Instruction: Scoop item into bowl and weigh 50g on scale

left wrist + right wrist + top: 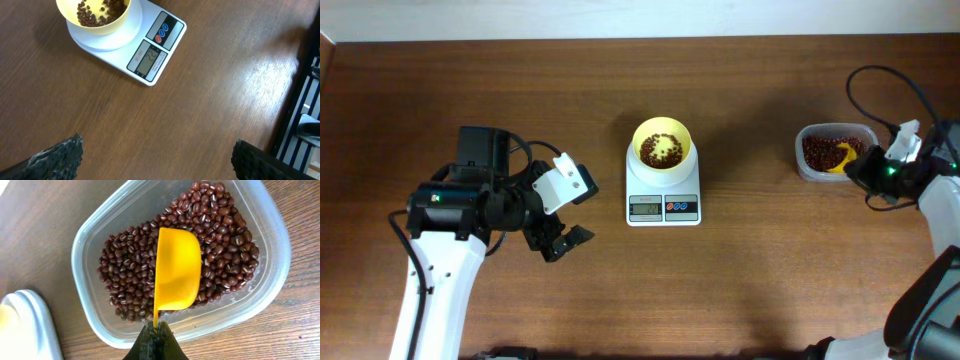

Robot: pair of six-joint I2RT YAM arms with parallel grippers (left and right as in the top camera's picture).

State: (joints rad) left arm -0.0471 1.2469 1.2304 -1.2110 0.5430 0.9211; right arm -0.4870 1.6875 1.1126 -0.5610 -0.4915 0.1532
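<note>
Beans [125, 280] fill most of the clear tub [80, 260], which stands near the right edge of the table [770, 280], closer to the far side. The yellow scoop [177, 270] lies on top of this heap, about in the middle of it, with beans on both sides of its cup. I see no beans on the yellow surface, and I cannot tell if its hollow side looks up or down. The thin handle of the scoop comes out of the heap, and the right gripper [156, 328] is closed tight on it, the two dark fingers pressed together just over the near wall of the tub. The fingers themselves do not touch the beans.

A smaller portion of beans [663, 150] lies in the pale-yellow bowl [642, 150]. The bowl sits on the white scale [663, 208], around the middle of the table and a little toward the far edge. The display is lit, but the number is too small for me to read.

The left gripper [570, 212] hangs over bare wood between the scale and the left edge, well apart from the bowl. Its fingers [55, 157] are spread wide and hold nothing.
</note>
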